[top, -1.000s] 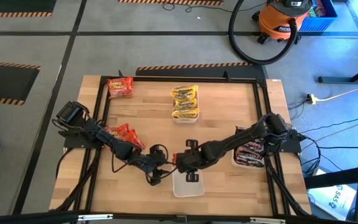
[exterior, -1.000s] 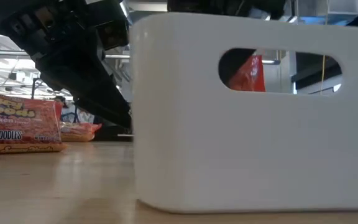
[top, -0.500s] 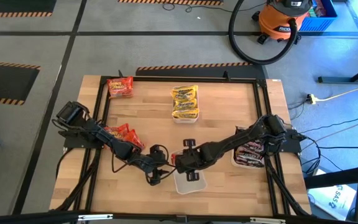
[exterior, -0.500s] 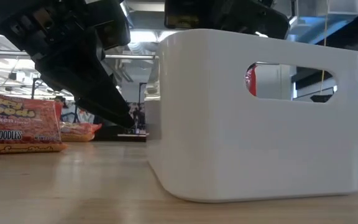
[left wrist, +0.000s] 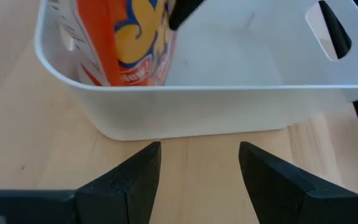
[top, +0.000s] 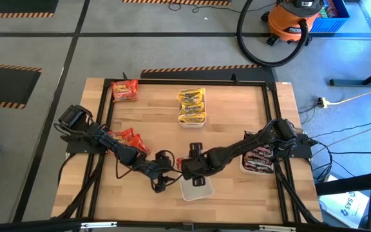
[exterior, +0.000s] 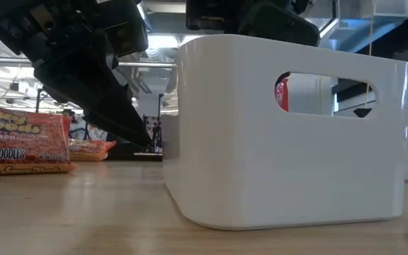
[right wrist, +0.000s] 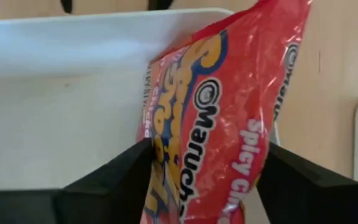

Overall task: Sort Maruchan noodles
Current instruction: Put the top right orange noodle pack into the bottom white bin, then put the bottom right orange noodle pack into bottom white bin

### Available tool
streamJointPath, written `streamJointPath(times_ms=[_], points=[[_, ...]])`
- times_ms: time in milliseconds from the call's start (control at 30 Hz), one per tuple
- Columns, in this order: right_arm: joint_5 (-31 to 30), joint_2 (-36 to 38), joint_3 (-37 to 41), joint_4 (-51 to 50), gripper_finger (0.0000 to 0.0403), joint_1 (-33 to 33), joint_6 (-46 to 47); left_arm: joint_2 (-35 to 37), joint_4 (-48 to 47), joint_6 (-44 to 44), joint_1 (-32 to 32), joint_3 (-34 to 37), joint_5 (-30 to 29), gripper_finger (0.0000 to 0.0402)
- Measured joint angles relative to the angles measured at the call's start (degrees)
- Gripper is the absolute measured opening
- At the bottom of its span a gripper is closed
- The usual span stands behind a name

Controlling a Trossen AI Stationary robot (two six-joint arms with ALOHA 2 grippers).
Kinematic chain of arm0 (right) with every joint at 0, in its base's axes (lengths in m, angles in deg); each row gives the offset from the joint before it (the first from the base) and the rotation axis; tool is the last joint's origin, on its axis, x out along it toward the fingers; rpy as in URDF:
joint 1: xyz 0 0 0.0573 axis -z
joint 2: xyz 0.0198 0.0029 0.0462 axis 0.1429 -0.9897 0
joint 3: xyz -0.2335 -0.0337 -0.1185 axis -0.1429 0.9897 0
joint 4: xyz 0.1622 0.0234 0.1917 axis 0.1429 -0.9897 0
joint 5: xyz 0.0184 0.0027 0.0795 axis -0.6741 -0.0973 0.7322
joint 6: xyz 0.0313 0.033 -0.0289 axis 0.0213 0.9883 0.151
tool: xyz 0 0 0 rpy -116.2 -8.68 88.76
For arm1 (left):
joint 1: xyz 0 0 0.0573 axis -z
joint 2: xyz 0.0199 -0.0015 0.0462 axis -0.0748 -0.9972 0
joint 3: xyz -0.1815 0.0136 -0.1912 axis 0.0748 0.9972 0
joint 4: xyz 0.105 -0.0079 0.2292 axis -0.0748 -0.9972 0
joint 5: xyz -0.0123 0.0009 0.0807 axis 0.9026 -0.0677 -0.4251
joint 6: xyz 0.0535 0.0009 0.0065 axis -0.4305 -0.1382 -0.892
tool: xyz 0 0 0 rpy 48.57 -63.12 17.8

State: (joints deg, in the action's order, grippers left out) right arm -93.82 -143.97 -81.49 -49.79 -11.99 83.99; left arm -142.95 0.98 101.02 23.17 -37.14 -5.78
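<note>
In the high view the right end effector covers most of the white tray at six o'clock, so what lies in it cannot be told there. In the low view the tray's wall hides all but a red sliver of the packet seen through the handle slot. The right wrist view cuts the red Maruchan packet off at the top and bottom edges. In the left wrist view its print is cropped too.
</note>
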Motion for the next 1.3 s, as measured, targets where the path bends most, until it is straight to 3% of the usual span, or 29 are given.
streamJointPath(times_ms=[467,867,1033,1300], points=[[-2.64,0.01,-3.02,-1.4,0.0243,0.0,-2.84,0.0,0.0,-0.22,0.48,0.0,0.26,0.0211],[-1.52,4.26,-11.5,-13.08,0.0243,-1.89,-2.93,2.94,-5.58,0.13,0.48,0.0,5.07,0.0211],[-1.81,11.54,-6.73,-10.29,0.0243,-3.87,-2.39,9.1,-14.65,1.44,0.42,0.02,4.25,0.0211],[-0.28,24.01,13.42,3.1,0.0243,-4.13,1.96,21.66,-28.85,2.22,-2.11,0.0,3.62,0.0211]])
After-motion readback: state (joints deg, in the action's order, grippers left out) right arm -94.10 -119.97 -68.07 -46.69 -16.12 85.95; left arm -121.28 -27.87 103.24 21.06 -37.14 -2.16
